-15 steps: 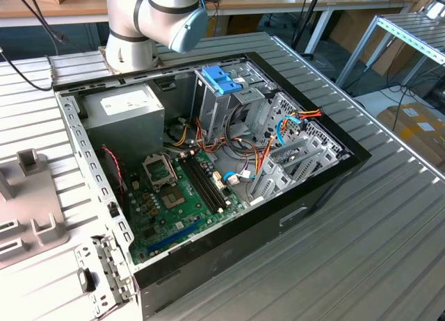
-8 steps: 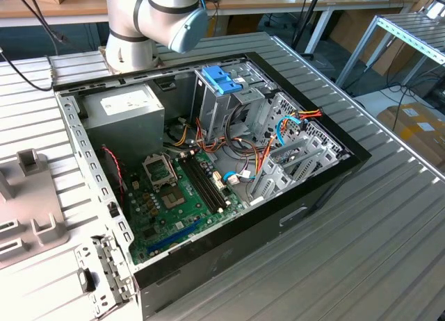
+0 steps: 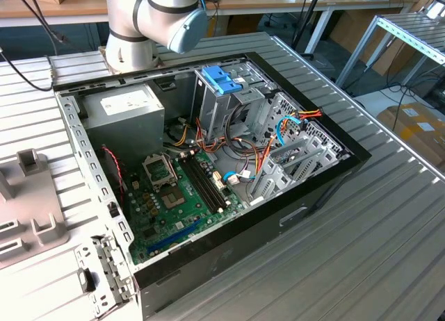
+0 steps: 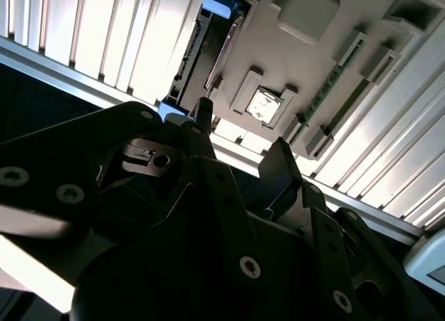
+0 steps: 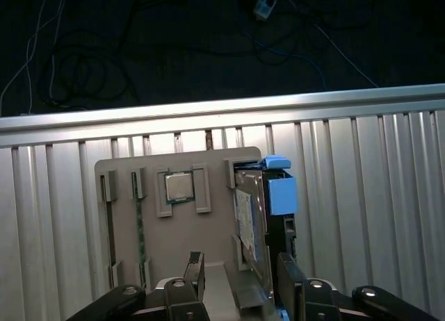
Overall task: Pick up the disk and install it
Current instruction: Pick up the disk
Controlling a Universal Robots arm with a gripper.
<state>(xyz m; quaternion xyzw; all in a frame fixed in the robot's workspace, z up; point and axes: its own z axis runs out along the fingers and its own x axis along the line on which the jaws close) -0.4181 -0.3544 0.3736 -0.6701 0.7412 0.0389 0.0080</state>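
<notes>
I had the pincer open and empty, its fingers spread just short of the disk. The disk stood on edge in a grey holder, beside a chip. I could not read its white label. The holder sat at the exterior view's left on the ribbed metal desk, next to an open computer case.

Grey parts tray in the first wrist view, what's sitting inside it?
A processor chip lies in one pocket, and the disk stands on edge in a slot beside it. Part of the tray is covered by the gripper, so anything there is hidden.
</notes>
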